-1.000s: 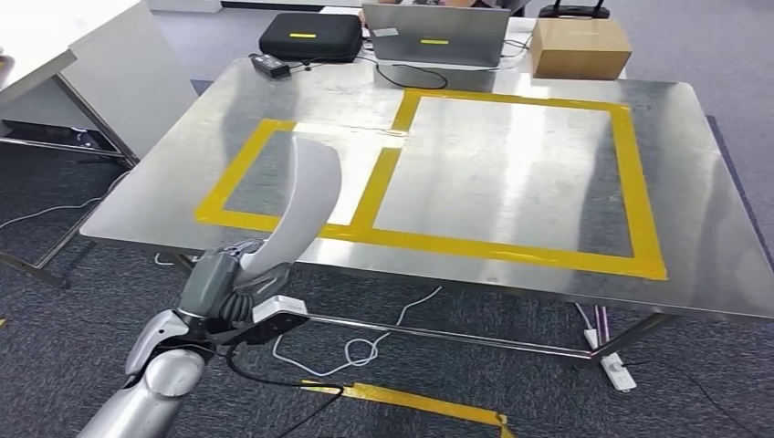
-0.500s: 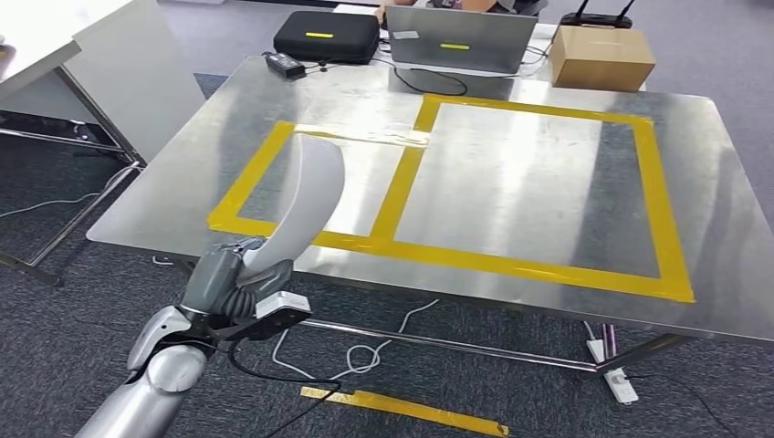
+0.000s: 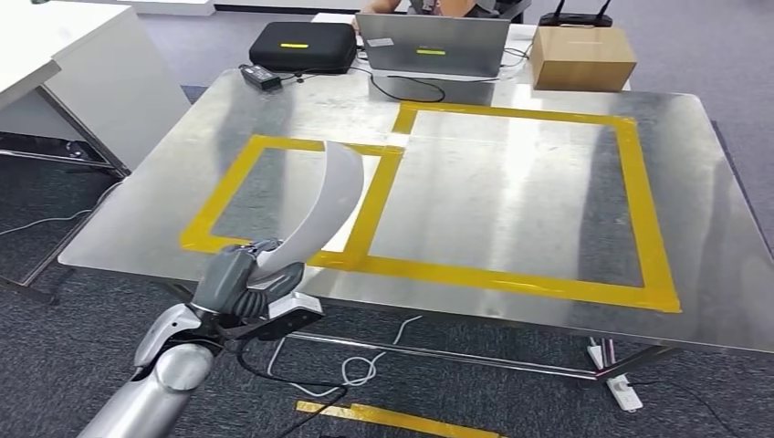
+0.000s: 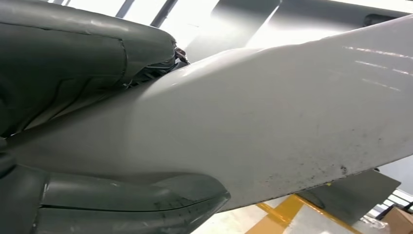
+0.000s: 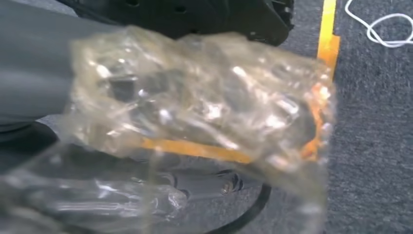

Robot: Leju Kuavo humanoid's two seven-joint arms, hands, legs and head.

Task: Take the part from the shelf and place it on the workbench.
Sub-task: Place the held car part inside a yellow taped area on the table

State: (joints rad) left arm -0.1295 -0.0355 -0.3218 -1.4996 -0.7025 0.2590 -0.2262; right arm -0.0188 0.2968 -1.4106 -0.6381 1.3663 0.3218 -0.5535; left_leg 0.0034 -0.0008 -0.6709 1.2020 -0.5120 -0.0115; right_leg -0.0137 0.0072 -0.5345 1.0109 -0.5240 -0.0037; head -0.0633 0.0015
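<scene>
Steel workbench (image 3: 511, 196) with yellow tape outlines (image 3: 383, 196) lies ahead of you, so you're mid-carry: your left hand (image 3: 239, 285) grips the curved white part (image 3: 321, 203) upright at the near edge, and next you lower it onto the top.

Curved white part (image 3: 324, 205) stands upright, raised before workbench (image 3: 511, 210).
</scene>
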